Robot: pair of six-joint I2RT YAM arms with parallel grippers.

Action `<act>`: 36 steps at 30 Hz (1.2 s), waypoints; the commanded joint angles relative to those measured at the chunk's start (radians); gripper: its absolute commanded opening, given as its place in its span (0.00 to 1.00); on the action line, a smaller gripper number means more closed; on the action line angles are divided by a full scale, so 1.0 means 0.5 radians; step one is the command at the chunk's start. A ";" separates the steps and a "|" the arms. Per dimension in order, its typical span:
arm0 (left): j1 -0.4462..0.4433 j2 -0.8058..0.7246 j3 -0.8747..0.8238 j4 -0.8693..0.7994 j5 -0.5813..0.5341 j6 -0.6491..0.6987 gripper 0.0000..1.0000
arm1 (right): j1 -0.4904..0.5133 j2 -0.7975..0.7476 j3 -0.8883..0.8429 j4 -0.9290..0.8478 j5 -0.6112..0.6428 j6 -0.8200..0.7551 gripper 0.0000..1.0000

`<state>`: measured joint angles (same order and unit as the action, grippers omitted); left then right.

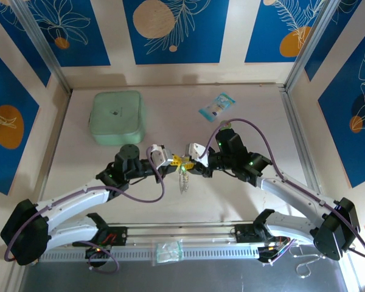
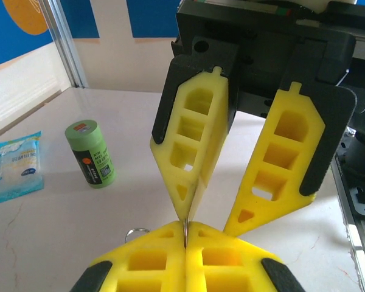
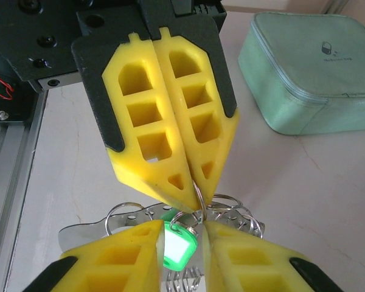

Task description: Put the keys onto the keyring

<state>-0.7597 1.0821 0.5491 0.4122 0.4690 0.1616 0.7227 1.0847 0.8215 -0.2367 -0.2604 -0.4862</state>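
No wording is coming through clearly enough to read. The green cylinder [image 2: 91, 153] is wearing a dark label with pale lettering and an orange sticker on its lid, both too small to make out. The mint case [image 3: 313, 70] is showing a small padlock-like mark over a blurred line of print, and the packet [image 2: 15, 165] is carrying blue print that is illegible.

We see bright, even light from above; shadows on the pale table [image 1: 231, 194] are soft, and close-up views look sharp.
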 commanded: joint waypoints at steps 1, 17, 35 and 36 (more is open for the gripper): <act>-0.019 -0.023 -0.012 0.158 -0.005 -0.040 0.00 | 0.018 -0.001 -0.018 0.030 0.020 0.004 0.27; -0.020 -0.030 -0.135 0.525 0.162 -0.128 0.00 | -0.328 -0.201 -0.280 0.393 -0.387 0.442 0.35; -0.023 -0.812 0.145 -1.219 -0.694 -0.498 0.00 | -0.396 -0.663 -0.361 0.368 -0.032 0.746 0.38; -0.023 -0.877 0.155 -1.335 -0.779 -0.508 0.00 | -0.396 -0.660 -0.367 0.373 -0.035 0.756 0.38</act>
<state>-0.7643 0.7258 0.5793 0.0422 0.2832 -0.0551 0.5293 0.7643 0.6430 -0.0406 -0.2943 -0.1432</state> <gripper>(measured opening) 0.043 0.382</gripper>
